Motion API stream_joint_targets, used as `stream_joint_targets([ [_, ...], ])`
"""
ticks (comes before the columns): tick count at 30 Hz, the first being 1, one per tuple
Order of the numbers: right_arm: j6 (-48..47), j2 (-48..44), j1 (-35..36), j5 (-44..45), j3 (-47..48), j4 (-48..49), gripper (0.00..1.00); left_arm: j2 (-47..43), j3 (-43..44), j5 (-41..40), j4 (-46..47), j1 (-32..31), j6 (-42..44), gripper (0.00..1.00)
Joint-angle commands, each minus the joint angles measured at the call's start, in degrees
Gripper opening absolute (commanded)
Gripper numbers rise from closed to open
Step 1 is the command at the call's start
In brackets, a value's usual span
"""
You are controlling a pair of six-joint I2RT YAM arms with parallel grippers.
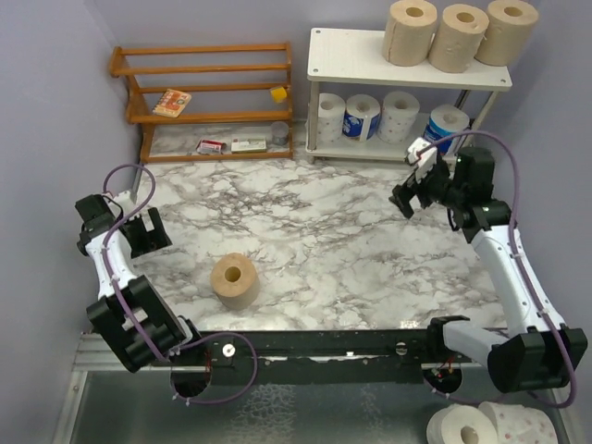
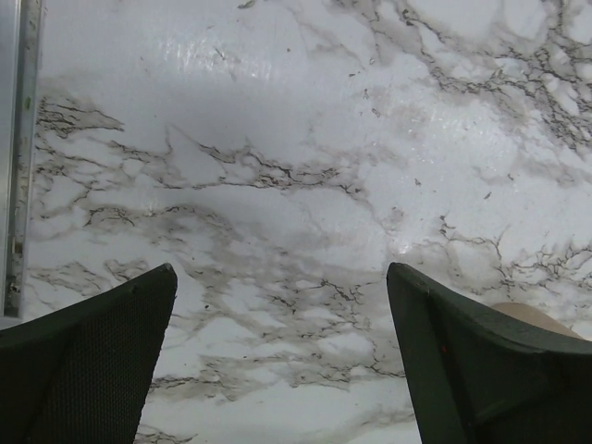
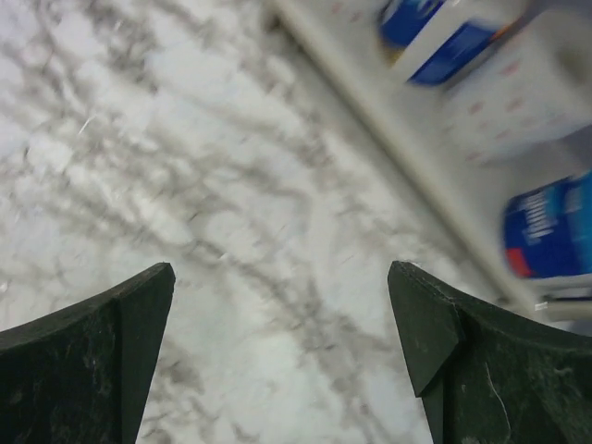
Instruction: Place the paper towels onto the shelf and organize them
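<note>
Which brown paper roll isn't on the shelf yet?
The tan roll standing alone on the marble table, core pointing up. The other three tan rolls sit in a row on the top board of the shelf.

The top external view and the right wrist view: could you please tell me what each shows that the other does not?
Only the top external view shows three tan rolls on the top board of the shelf, another tan roll on the table, the wooden rack and the left hand. Only the right wrist view shows the empty gap between the open fingers of the right hand. Both share the marble table, the shelf's lower board and blue-and-white wrapped rolls.
</note>
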Motion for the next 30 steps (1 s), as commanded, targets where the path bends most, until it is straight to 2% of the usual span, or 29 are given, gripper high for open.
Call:
stream_joint_targets([
  [1,4.65,-1.36,-0.17,-8.00,-10.50,-2.95,1.00,-6.42,0.17,4.98,0.82,0.55,2.03,0.99],
  [7,27.77,-4.89,-0.17,-0.27,-18.81,8.67,1.00,-12.22,-1.90,9.65,2.01,0.94,2.87,0.99],
  [10,26.71,-3.81,-0.17,0.79,-18.64,5.23,1.00,-13.76,-2.35,11.98,2.80,0.96,2.41,0.99],
  [13,22.62,-2.44,-0.17,7.53,-15.48,-0.66,1.00,-14.00,-2.23,16.03,2.21,0.97,3.64,0.99],
  [16,24.88,-1.28,-0.17,17.01,-12.08,-5.88,1.00,-13.17,-0.60,27.99,-2.07,0.90,10.80,0.99],
  [19,27.03,-1.45,-0.49,19.82,-12.57,-6.39,1.00,-9.19,3.69,37.47,-13.96,-1.19,26.58,0.99],
  [21,25.16,-1.69,-2.65,15.54,-13.26,-6.45,1.00,-4.51,7.83,35.42,-21.43,-6.55,35.97,0.99],
  [24,23.52,-0.42,-5.93,12.51,-15.18,-4.27,1.00,3.37,11.85,25.98,-29.99,-14.60,46.58,0.99],
  [27,23.31,2.99,-7.57,12.77,-13.80,-5.97,1.00,9.67,14.07,22.75,-42.54,-16.09,60.88,0.99],
  [30,23.33,3.98,-10.50,12.49,-13.83,-6.02,1.00,10.15,13.43,19.80,-44.58,-16.59,63.68,0.99],
])
